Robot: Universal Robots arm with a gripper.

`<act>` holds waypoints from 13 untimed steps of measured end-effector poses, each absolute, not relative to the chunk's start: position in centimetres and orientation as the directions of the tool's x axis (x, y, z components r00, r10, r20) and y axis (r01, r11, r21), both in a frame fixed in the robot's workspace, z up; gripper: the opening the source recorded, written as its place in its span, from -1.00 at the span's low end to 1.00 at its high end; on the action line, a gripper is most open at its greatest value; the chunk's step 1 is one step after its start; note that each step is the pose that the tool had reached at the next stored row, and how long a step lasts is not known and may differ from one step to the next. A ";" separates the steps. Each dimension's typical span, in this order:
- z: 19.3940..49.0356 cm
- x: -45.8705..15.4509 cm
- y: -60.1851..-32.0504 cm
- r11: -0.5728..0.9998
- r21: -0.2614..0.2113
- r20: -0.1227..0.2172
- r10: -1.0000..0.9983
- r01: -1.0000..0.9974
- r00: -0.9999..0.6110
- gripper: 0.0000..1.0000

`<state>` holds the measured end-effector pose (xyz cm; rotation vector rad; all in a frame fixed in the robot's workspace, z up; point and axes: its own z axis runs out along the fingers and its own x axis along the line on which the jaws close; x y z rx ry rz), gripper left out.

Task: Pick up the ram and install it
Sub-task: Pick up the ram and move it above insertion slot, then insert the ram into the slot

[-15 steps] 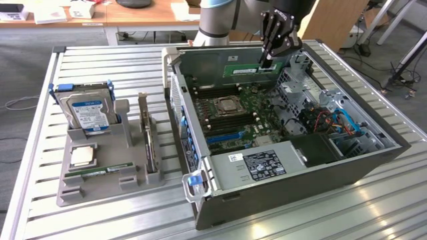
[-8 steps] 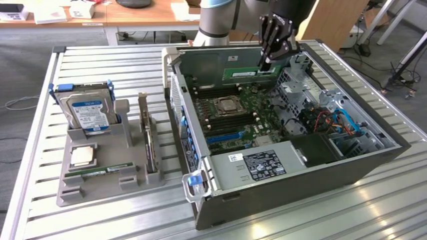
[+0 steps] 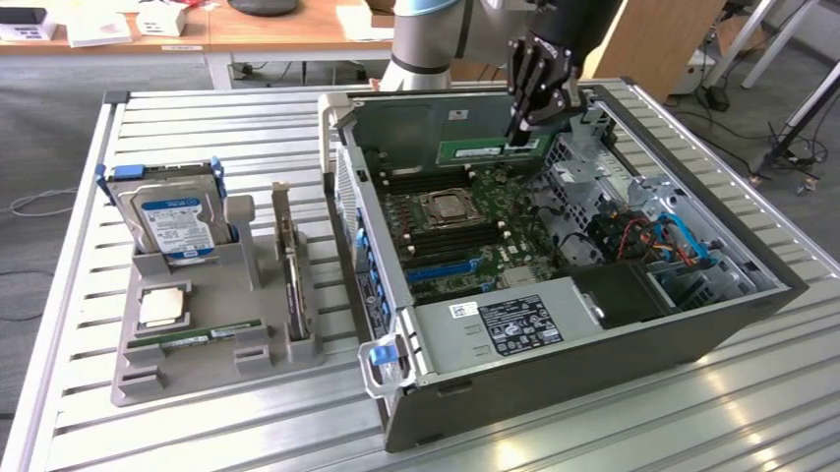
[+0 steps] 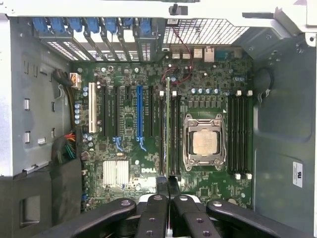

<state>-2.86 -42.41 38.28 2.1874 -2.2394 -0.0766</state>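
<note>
The ram [image 3: 475,150] is a long green stick hanging level over the open computer case [image 3: 591,383], near its back wall. My gripper [image 3: 522,138] is shut on the stick's end toward the exterior view's right. In the wrist view the ram [image 4: 167,126] appears edge-on as a thin green line running away from my gripper [image 4: 167,183]. It lies over the black memory slots [image 4: 174,131] beside the processor socket [image 4: 204,142] on the motherboard [image 4: 124,124]. I cannot tell whether it touches a slot.
Another bank of memory slots [image 4: 239,134] lies on the socket's other side. A grey holder tray [image 3: 145,379] at the exterior view's left carries a hard drive [image 3: 173,218], a silver processor chip [image 3: 163,308], a second green stick [image 3: 204,337] and an upright card [image 3: 283,246]. Cables [image 3: 656,241] and the power supply [image 3: 518,323] fill the case's near side.
</note>
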 end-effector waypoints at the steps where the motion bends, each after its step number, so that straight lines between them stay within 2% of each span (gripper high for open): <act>1: 38.2 -2.9 -42.4 0.023 0.042 -0.027 -0.999 -0.999 -0.024 -0.76; 13: 37.9 -2.9 -42.4 0.023 0.042 -0.028 -0.999 -0.999 -0.024 -0.76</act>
